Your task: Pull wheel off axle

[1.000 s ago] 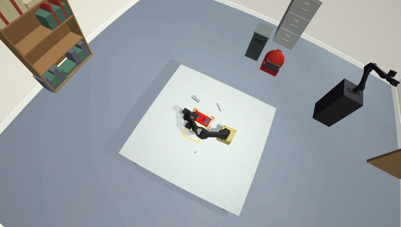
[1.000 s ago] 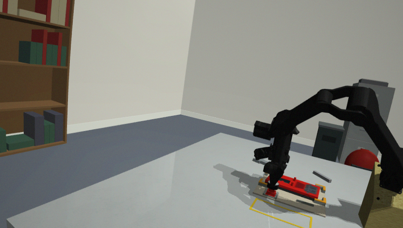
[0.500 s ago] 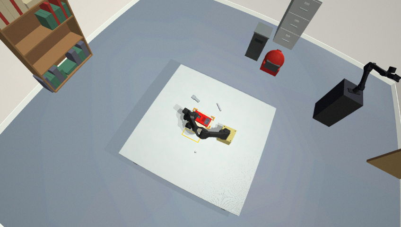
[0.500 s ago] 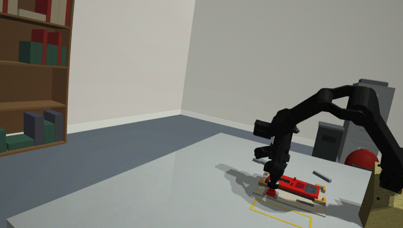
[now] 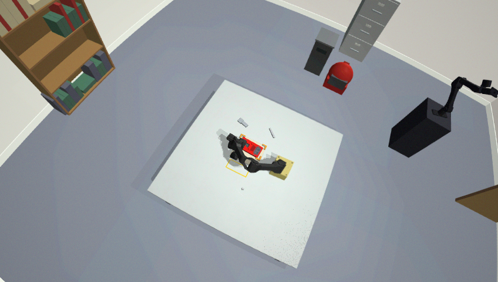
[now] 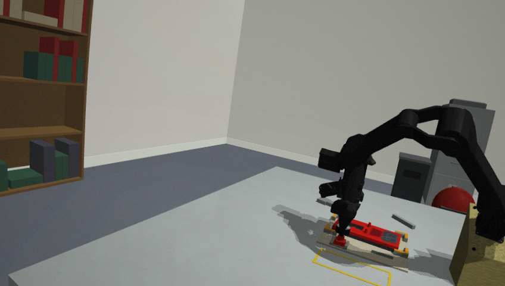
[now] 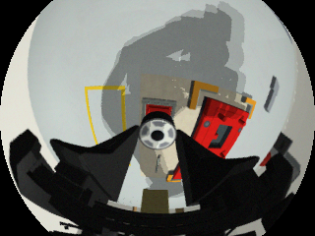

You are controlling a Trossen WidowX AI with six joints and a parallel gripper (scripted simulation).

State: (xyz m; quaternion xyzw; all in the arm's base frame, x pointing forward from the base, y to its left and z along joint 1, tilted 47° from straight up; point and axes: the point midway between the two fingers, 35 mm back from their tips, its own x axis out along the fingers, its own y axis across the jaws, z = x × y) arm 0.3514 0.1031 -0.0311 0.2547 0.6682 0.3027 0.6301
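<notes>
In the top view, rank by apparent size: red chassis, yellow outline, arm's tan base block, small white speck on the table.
1. Red chassis and yellow outline: look alike, and the arm covers part of each, so unranked.
2. Tan base block, partly under the arm.
3. White speck, by far the smallest.
</notes>
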